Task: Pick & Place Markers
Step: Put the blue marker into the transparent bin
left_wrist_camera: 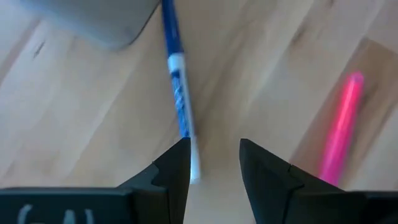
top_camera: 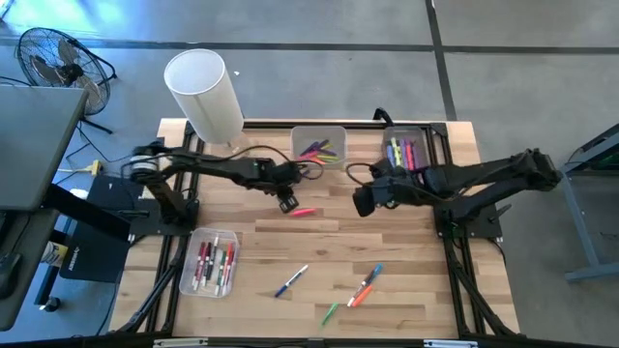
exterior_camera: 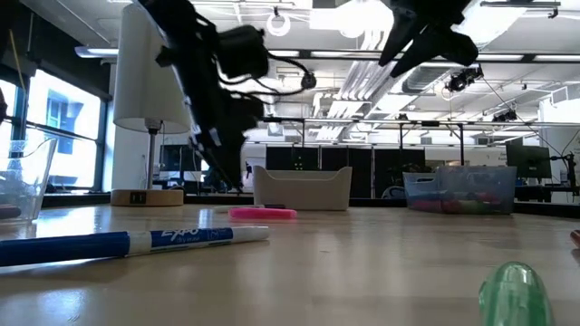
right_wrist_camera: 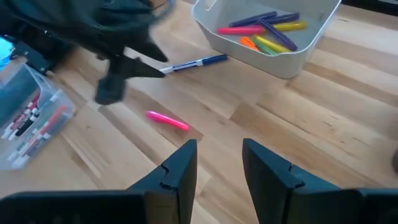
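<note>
High view: the left gripper [top_camera: 287, 202] hangs over the middle of the table [top_camera: 406, 290]. A pink marker [top_camera: 303, 211] lies just beside it at 4 o'clock. More markers lie loose toward 6 o'clock: a blue one [top_camera: 290, 281], a green one [top_camera: 331, 312] and an orange one [top_camera: 362, 290]. The right gripper [top_camera: 366, 201] waits at 3 o'clock of the pink marker, holding nothing.

Low view: the pink marker [exterior_camera: 263, 214] lies flat on the table, nothing touching it. A blue marker [exterior_camera: 127, 243] lies in front.

Left wrist view: the fingers [left_wrist_camera: 171, 171] stand apart and empty. A blue marker [left_wrist_camera: 179, 99] lies ahead of them; the pink marker [left_wrist_camera: 341, 129] lies off to one side.

Right wrist view: the fingers [right_wrist_camera: 179, 167] stand apart, empty. The pink marker [right_wrist_camera: 166, 120] lies alone; a bin [right_wrist_camera: 267, 34] holds several markers.

Judgement: a marker is light, stiff and smooth, so it may roll or twist. The gripper should close across the middle of the barrel.
</note>
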`<act>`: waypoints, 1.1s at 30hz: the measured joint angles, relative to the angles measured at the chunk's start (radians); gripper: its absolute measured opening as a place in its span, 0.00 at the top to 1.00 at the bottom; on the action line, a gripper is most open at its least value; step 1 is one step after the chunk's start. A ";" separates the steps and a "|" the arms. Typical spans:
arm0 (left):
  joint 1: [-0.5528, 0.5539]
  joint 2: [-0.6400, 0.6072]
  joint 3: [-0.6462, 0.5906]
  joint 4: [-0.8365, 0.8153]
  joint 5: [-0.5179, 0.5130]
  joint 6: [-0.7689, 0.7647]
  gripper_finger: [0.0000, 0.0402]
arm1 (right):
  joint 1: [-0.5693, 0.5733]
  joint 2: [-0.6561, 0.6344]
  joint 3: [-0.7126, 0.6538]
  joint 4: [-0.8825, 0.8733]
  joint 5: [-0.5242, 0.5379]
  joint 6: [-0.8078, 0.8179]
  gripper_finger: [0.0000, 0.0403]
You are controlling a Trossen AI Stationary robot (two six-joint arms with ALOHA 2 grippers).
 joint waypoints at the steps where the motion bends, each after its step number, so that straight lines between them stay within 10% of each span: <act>1: 0.000 0.024 0.015 0.005 -0.001 0.004 0.67 | 0.016 0.000 0.000 0.001 0.012 0.008 0.71; 15: 0.000 0.214 0.111 0.003 0.049 -0.027 0.68 | 0.088 0.005 0.000 0.010 0.027 -0.057 0.71; 33: 0.001 0.190 0.104 -0.013 0.268 -0.381 0.99 | 0.088 0.005 0.000 0.003 -0.118 -0.354 0.71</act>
